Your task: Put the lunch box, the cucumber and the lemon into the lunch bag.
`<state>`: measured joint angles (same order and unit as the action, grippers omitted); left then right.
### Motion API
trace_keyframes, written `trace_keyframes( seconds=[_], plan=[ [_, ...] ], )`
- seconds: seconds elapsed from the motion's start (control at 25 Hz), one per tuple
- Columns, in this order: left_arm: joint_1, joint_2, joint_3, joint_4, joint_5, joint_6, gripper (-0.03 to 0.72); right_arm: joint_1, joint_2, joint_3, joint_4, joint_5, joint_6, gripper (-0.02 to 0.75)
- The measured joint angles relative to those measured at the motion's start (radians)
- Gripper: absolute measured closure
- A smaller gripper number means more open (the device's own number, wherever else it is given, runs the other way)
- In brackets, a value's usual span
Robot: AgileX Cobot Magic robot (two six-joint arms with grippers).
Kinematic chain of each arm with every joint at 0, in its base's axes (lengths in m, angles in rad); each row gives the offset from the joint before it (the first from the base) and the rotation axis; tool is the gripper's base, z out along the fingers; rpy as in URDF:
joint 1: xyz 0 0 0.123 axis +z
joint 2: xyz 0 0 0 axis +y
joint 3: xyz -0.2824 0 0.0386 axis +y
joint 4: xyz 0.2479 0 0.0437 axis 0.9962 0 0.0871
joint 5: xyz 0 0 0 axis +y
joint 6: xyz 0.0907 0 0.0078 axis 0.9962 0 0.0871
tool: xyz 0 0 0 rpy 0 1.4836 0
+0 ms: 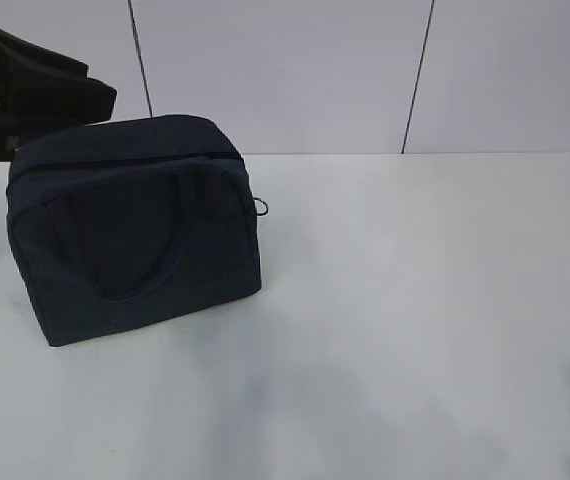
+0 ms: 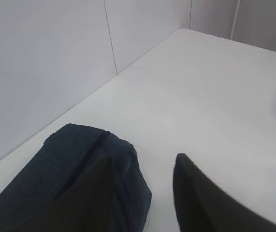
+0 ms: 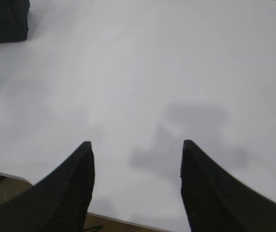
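Left gripper [image 2: 143,166]: jaws apart, empty, over the bag's [image 1: 135,230] end, near the worktop's [image 1: 415,300] back left corner. Right gripper [image 3: 135,150]: jaws apart, empty, above bare worktop near its front edge. Bag upright, zipped shut, handles down.

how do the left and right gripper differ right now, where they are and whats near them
The left gripper hangs right beside the lunch bag, one finger overlapping the bag's end in the left wrist view; the right gripper hangs over bare table, the bag only at its view's far corner. The right jaws stand wider apart than the left. Both are open and hold nothing.
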<state>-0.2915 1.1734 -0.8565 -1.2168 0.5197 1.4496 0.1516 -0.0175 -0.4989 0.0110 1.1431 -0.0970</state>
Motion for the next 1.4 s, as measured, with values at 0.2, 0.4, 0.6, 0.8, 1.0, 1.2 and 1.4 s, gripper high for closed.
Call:
trace_keyframes(
  seconds=[0.2, 0.4, 0.6, 0.8, 1.0, 1.2, 1.4],
  plan=[
    [0.0, 0.0, 0.0, 0.0, 0.0, 0.0, 0.382, 0.0, 0.0, 0.0, 0.0, 0.0, 0.0, 0.301],
    [0.0, 0.0, 0.0, -0.002, 0.0, 0.0, 0.382, 0.0, 0.0, 0.0, 0.0, 0.0, 0.0, 0.301],
    [0.0, 0.0, 0.0, 0.177, -0.039, -0.162, 0.382, 0.0, 0.0, 0.0, 0.0, 0.001, 0.0, 0.301],
    [0.0, -0.011, 0.0, 0.738, -0.116, -0.709, 0.382, 0.0, 0.0, 0.0, 0.0, 0.001, 0.0, 0.301],
    [0.0, -0.092, 0.0, 1.437, -0.126, -1.425, 0.382, 0.0, 0.0, 0.0, -0.002, 0.001, 0.0, 0.301],
    [0.0, -0.237, 0.0, 1.718, -0.129, -1.762, 0.382, 0.0, 0.0, 0.0, -0.004, 0.001, 0.0, 0.301],
    [0.0, -0.402, 0.0, 1.681, -0.065, -1.78, 0.382, 0.0, 0.0, 0.0, -0.004, 0.001, 0.0, 0.302]
  ],
)
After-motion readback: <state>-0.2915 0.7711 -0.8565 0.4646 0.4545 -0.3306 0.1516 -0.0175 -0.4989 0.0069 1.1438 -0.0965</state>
